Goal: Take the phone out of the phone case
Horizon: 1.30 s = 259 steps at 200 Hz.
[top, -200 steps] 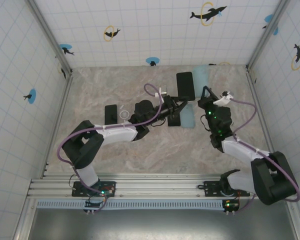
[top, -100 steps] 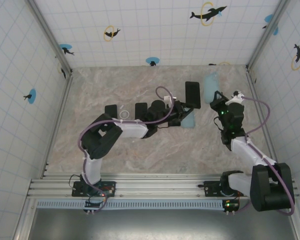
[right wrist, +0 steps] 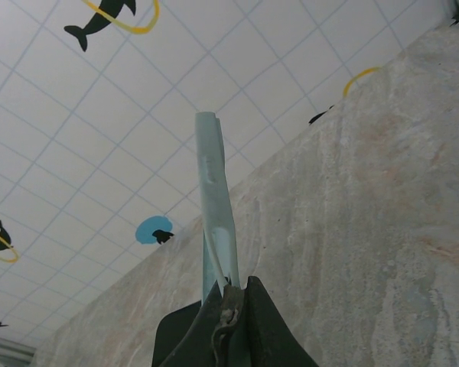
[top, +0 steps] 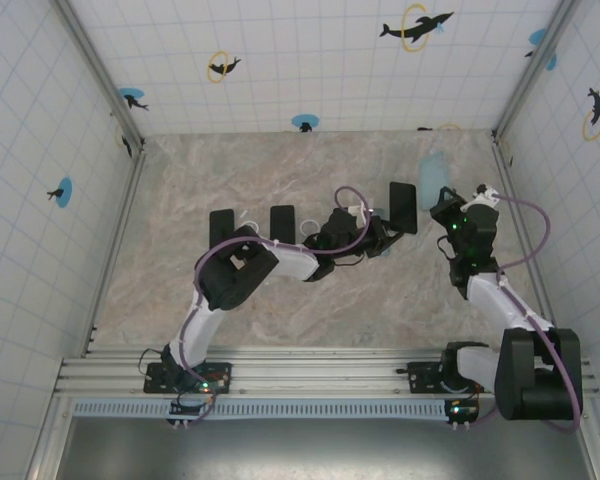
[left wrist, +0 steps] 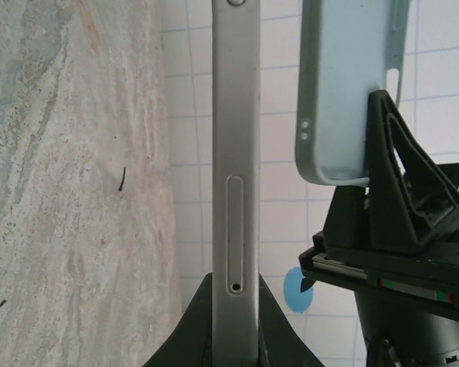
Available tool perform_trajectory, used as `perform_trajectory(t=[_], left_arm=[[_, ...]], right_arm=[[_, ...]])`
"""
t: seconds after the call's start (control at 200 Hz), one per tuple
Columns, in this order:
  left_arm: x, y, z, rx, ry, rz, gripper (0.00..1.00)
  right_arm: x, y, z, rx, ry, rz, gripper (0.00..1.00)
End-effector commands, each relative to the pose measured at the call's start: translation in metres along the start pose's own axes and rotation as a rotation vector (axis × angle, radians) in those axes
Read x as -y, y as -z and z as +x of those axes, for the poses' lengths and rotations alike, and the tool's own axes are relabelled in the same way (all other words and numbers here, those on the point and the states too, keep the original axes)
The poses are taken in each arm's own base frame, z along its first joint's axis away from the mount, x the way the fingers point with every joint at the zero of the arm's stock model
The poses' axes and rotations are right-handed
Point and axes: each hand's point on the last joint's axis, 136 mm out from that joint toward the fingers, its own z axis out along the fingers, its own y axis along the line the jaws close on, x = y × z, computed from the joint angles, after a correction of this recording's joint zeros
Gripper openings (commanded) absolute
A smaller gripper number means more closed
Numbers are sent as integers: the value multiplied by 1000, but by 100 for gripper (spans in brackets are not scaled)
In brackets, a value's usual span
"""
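The phone (left wrist: 236, 191) is being held edge-on between the clenched fingers (left wrist: 191, 344) of the left gripper (left wrist: 236, 306). Only its lower end is being pinched, and most of its length is being left unsupported beyond the fingertips. The phone case (left wrist: 344, 92) is being clamped by one end in the closed right gripper (right wrist: 228, 294), just beside the phone and apart from it, so the separation is being judged as done. The main risk is being posed by that narrow pinch: under a quick wrist swing the smooth metal edge could be levered out of the left fingers and the phone dropped onto the table (top: 280, 290). The thin case could likewise be twisted loose, or knocked against the phone, given the small gap. Open room is being offered below and behind the left fingers over bare marble. Beyond the right fingers, room is being limited by the side wall (top: 570, 130) and the back wall (top: 310, 60). A dark slab (top: 282, 218) and a second dark slab (top: 222, 225) are being left well behind the left fingers.
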Motion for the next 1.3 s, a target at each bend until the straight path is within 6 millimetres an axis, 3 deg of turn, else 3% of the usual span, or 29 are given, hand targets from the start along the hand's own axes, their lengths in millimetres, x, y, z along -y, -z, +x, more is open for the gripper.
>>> perform_trajectory(t=[0.0, 0.135, 0.3, 0.355, 0.365, 0.385, 0.686, 1.171, 1.291], left_arm=[[18, -12, -5, 33, -12, 61, 10], [-1, -20, -4, 56, 26, 18, 11], [-11, -36, 4, 51, 49, -4, 11], [-6, -39, 6, 48, 56, 9, 12], [-23, -41, 8, 45, 65, -18, 12], [-30, -42, 9, 45, 71, -30, 12], [-59, -50, 12, 49, 99, -102, 13], [-79, -60, 12, 31, 103, -170, 17], [-80, -59, 13, 26, 99, -185, 23]], right_arm=[[9, 3, -4, 9, 40, 31, 0], [19, 4, -6, 4, 57, 65, 0], [30, 5, -7, -4, 44, 91, 0], [32, 6, -7, -6, 41, 95, 0], [33, 6, -6, -7, 41, 96, 0], [34, 6, -6, -9, 40, 100, 0], [53, 10, 5, -39, 17, 138, 0], [70, 11, 17, -77, -20, 171, 0], [74, 11, 20, -91, -26, 181, 0]])
